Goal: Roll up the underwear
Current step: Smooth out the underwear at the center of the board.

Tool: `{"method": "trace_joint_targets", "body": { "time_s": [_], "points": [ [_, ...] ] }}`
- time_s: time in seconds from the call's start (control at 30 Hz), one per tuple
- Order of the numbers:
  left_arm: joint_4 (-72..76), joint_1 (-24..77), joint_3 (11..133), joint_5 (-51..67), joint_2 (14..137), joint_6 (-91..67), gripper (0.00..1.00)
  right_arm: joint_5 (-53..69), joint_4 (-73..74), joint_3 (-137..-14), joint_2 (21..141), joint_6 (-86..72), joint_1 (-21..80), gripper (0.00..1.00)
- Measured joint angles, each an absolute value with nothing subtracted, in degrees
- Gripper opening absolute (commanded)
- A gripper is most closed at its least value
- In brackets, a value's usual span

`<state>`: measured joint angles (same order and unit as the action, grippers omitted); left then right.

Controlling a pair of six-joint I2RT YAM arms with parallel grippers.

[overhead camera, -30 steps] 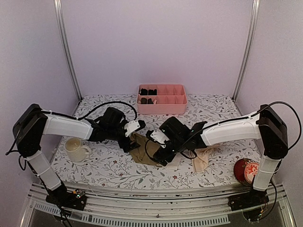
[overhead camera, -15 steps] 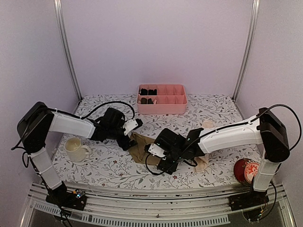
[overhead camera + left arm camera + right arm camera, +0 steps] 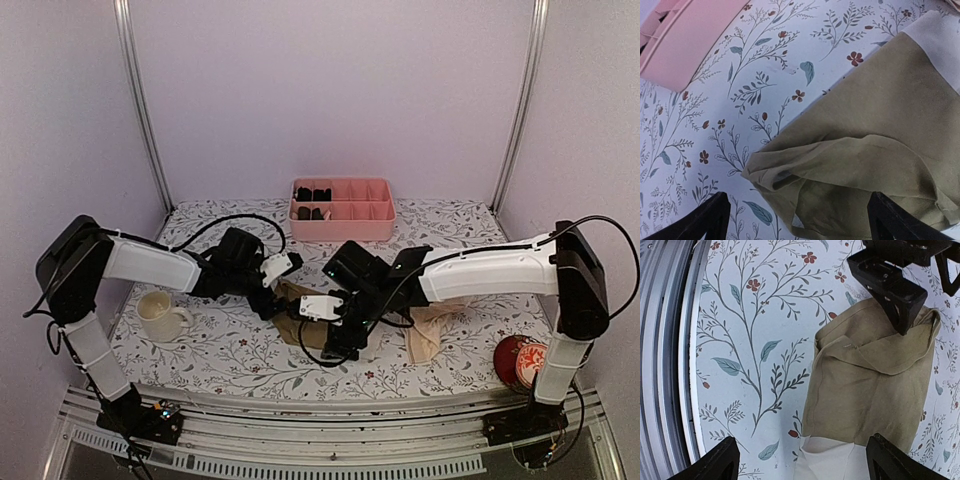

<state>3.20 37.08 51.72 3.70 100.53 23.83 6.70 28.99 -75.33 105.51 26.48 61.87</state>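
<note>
The olive-brown underwear (image 3: 303, 322) lies loosely folded on the floral table between both arms, its cream-white part (image 3: 832, 462) toward the right. In the left wrist view the olive underwear (image 3: 875, 135) fills the right half, with a folded, rumpled end near my fingers. My left gripper (image 3: 272, 303) (image 3: 800, 227) hovers open over that end. My right gripper (image 3: 335, 340) (image 3: 802, 465) hangs open above the cream-white end, nothing between its fingers. The pale peach-beige underwear (image 3: 428, 335) lies crumpled to the right, partly under the right arm.
A pink compartment tray (image 3: 345, 228) with small black bundles (image 3: 312, 192) stands at the back. A cream mug (image 3: 160, 315) sits front left. A red round object (image 3: 520, 362) is at the front right corner. The table's metal front edge (image 3: 665, 365) is close by.
My right gripper dipped toward the front edge over the olive underwear, then came back up and a little left. The left arm has hardly moved.
</note>
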Motion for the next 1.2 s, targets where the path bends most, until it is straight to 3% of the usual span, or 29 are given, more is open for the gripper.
{"method": "trace_joint_targets", "body": {
  "time_s": [0.57,0.9,1.2],
  "points": [
    [-2.96,42.61,56.47,8.25,103.37,25.47,0.98,12.62,37.34,-79.44,112.36,28.49,61.06,0.79],
    [-6.0,43.94,57.93,6.63,106.85,26.79,0.98,13.17,39.64,-79.05,112.73,26.74,61.63,0.78],
    [-6.0,43.99,57.93,6.31,106.89,26.96,0.98,11.73,42.17,-79.0,113.01,25.82,63.0,0.63]
  ]
}}
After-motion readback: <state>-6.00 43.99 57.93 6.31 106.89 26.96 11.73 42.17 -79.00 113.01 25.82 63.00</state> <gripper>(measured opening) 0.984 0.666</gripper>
